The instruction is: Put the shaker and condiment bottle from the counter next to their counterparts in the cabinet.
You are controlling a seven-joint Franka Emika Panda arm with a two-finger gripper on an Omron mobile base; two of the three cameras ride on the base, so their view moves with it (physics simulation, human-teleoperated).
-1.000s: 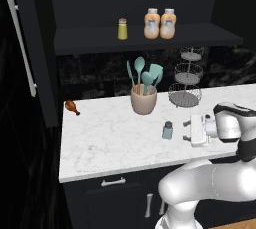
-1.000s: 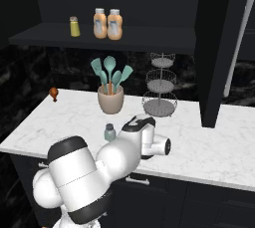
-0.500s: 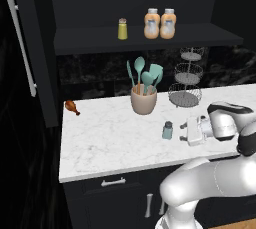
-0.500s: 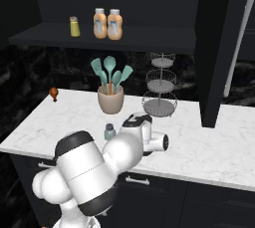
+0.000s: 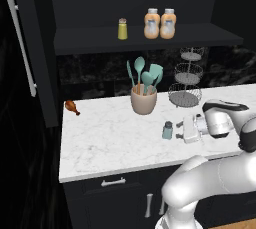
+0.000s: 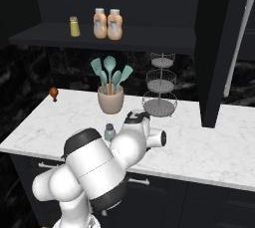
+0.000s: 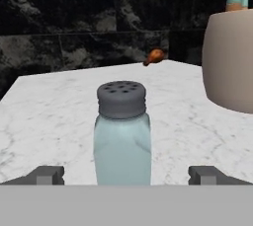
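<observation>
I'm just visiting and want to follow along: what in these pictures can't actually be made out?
- Claw, hand view: only two fingertips rise at the bottom edge; the rest is cut off.
- Shaker, right base view: its lower part is hidden behind the white arm.
- Orange bottles, left base view: label print too small to read.
- Utensil crock, hand view: cut off by the right edge.

A small blue-grey shaker (image 6: pixel 109 132) stands upright on the marble counter (image 6: pixel 209 147), just beside the white robot arm (image 6: pixel 137 135).
</observation>
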